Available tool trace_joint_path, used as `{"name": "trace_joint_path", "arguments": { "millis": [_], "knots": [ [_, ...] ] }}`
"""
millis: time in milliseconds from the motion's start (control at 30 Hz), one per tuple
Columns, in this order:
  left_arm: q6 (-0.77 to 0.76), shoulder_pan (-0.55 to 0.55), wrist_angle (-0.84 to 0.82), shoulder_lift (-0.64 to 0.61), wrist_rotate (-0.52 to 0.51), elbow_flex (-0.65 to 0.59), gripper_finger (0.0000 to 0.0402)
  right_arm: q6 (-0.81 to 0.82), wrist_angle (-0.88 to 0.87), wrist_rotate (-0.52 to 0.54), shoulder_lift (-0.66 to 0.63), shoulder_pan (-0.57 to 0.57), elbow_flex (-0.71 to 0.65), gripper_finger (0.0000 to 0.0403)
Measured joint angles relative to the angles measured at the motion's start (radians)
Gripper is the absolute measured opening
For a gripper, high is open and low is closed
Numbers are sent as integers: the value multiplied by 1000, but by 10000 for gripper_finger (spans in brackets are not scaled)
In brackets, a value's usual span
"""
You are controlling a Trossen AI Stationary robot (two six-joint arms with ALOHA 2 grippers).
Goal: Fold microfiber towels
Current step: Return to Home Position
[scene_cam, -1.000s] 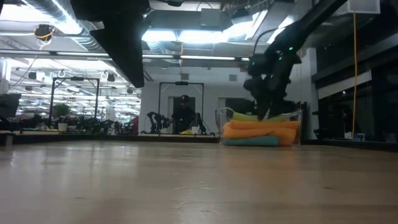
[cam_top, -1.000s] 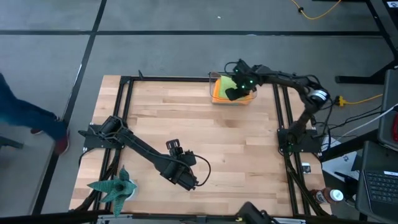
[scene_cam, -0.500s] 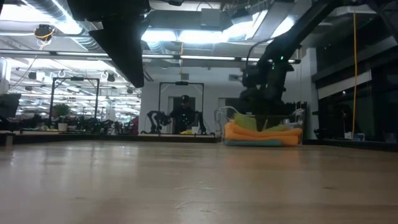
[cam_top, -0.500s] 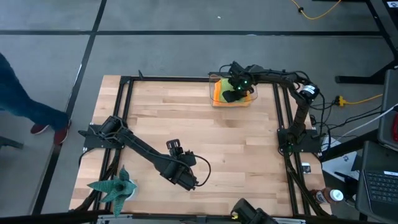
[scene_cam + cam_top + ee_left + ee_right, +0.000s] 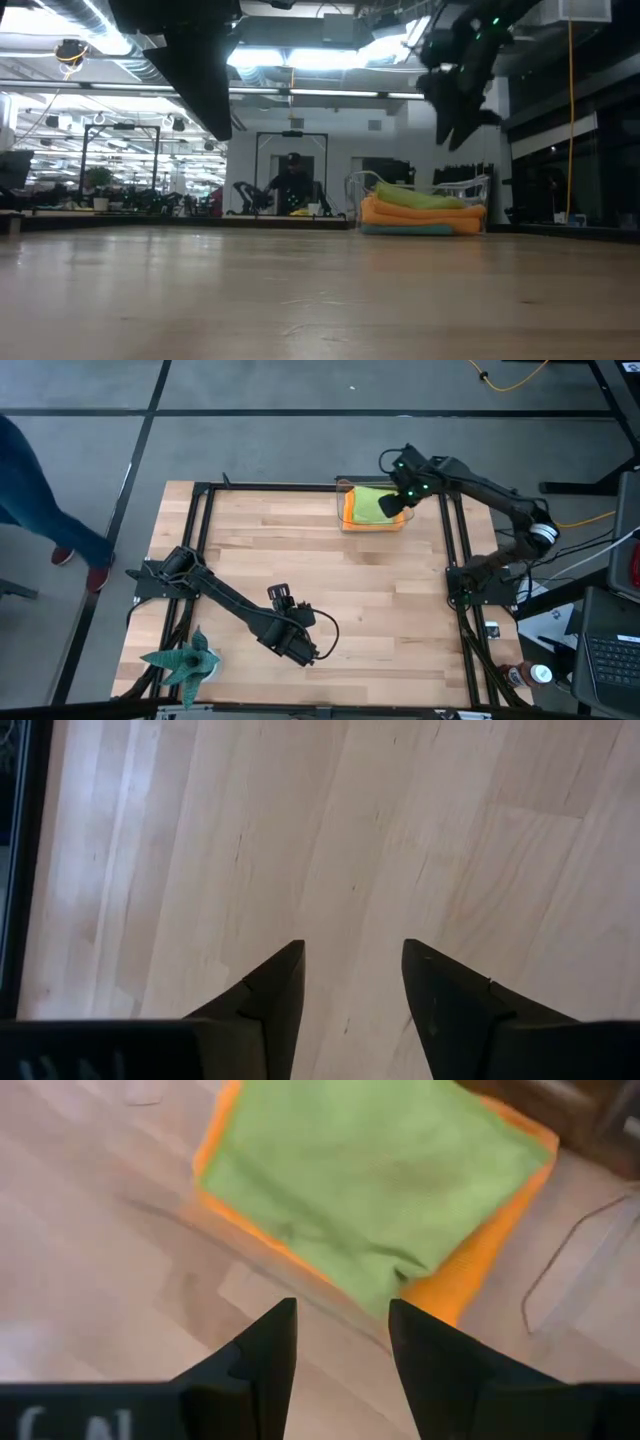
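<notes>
Folding is looking done: green towel is lying on orange towels, teal towel underneath, all sitting in the clear bin. Right hand is hovering above the bin, fingers slightly apart, empty. Left hand is idling well away from the bin, narrow gap, empty (only parking left, I'd say). Orange layers are proving hard to count.

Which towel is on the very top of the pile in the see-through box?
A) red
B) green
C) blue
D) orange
B: the green towel lies on top, with the orange towels peeking out under it in the clear bin.
</notes>
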Motion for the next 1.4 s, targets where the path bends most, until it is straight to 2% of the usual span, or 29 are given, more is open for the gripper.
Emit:
{"name": "trace_joint_path", "arguments": {
  "millis": [100, 200, 333, 433, 533, 700, 833, 967, 1033, 1133, 1200, 1300, 1400],
  "knots": [
    [-1, 1, -8, -9, -1, 5, 161, -27, 5, -9, -81, 25, -3, 163],
    [1, 6, -13, -66, -48, 15, 161, -50, 32, -23, -193, 66, -3, 163],
    [12, 7, -64, -176, -145, 14, 161, -51, 66, 58, -372, 146, -19, 163],
    [27, 1, -101, -286, -234, 12, 161, -44, 135, 116, -523, 222, -88, 163],
    [25, -1, -96, -414, -322, -32, 161, -25, 262, 120, -671, 286, -211, 163],
    [-41, -16, -16, -663, -431, -213, 161, -28, 460, 124, -859, 358, -418, 163],
    [-66, -51, 108, -864, -504, -438, 161, -58, 583, 126, -964, 402, -563, 163],
    [-84, -65, 222, -1082, -553, -663, 161, -56, 622, 196, -1058, 435, -685, 163],
    [-51, -57, 317, -1185, -558, -773, 161, -36, 622, 245, -1111, 446, -737, 163],
    [115, -28, 549, -1322, -533, -928, 161, -28, 659, 264, -1190, 457, -803, 163],
    [285, 0, 734, -1395, -467, -1024, 161, -44, 702, 233, -1228, 460, -839, 163],
    [509, 58, 1004, -1490, -301, -1156, 161, -53, 729, 213, -1267, 462, -873, 163],
    [602, 127, 1154, -1562, -218, -1260, 161, -74, 727, 221, -1281, 462, -885, 163]
  ]
}}
